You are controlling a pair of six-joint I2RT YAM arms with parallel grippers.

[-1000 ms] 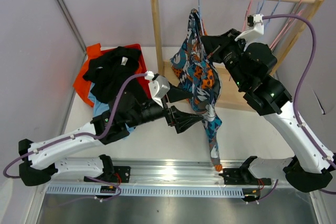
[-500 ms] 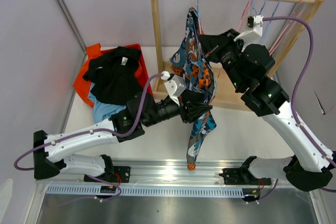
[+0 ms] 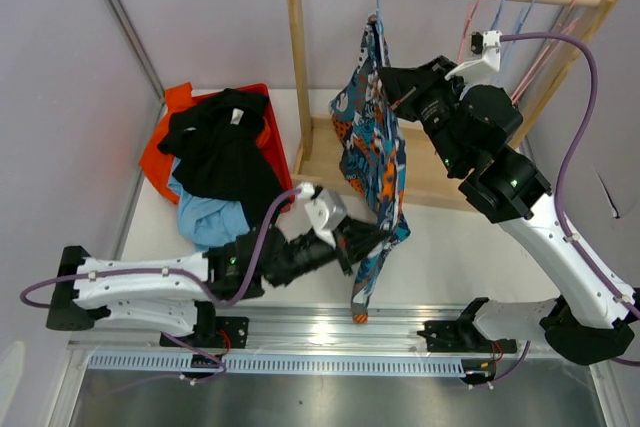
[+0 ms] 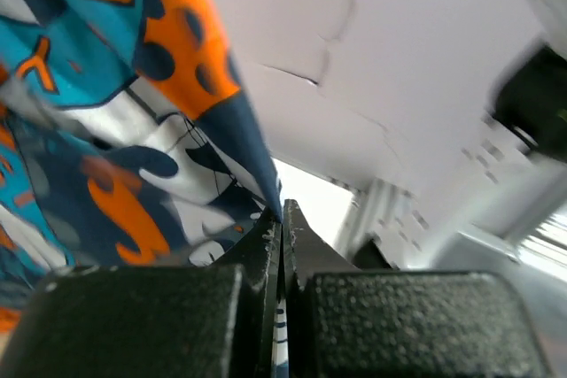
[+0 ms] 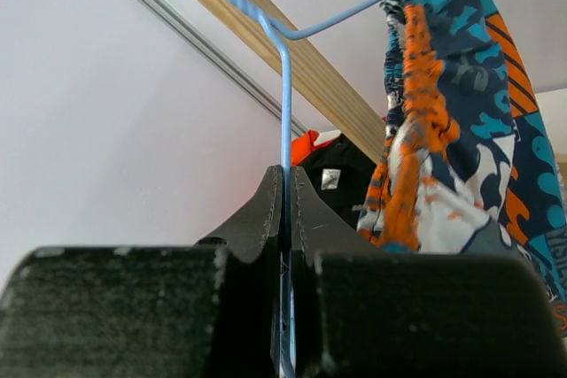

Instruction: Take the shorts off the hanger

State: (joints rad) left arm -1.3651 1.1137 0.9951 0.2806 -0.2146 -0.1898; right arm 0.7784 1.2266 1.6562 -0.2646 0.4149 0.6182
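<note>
table (image 3: 455, 239) white, walls (image 3: 200, 17) grey; left tool (image 4: 282, 216) pinches patterned shorts (image 3: 375, 137); right tool (image 5: 285, 180) clamps blue hanger (image 5: 285, 86).

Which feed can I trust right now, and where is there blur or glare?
Top external: evenly lit and sharp, with one glare patch on the metal rail. Left wrist: right side smeared by blur, and the patterned shorts fill the left, slightly soft. Right wrist: crisp on the blue hanger wire and the shorts, with the right gripper itself dark.

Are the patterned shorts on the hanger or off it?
On. The blue hanger carries the patterned shorts by their waistband in the right wrist view. The left gripper grips their lower cloth.
</note>
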